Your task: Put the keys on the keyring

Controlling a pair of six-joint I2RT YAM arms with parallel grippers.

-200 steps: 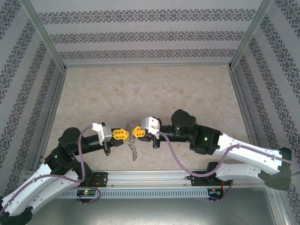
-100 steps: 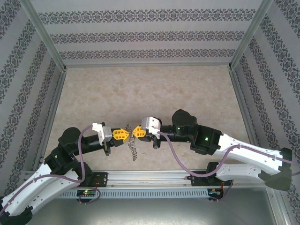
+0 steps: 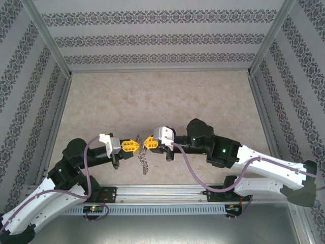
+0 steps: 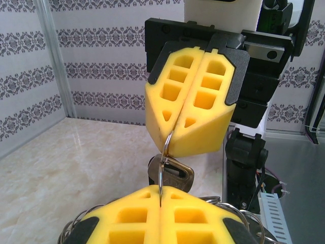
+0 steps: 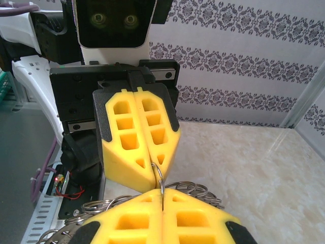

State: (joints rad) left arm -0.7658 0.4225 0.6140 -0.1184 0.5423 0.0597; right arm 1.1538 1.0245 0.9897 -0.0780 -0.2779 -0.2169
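My two grippers meet tip to tip high over the table near its front edge, the left gripper [image 3: 135, 147] and the right gripper [image 3: 146, 142]. Both are shut on one thin wire loop [image 4: 163, 161] of the keyring, which spans the small gap between the yellow pads. A small key [image 4: 171, 173] with a dark head hangs right at that loop, under the right gripper [image 4: 171, 148]. The keyring's other wire loops [image 5: 195, 191] spread below my jaws. From above they dangle as a chain [image 3: 143, 161].
The marble-patterned table [image 3: 162, 96] lies open behind the grippers, walled on three sides by patterned panels. An aluminium rail [image 3: 162, 190] with cables runs along the front edge under the dangling loops.
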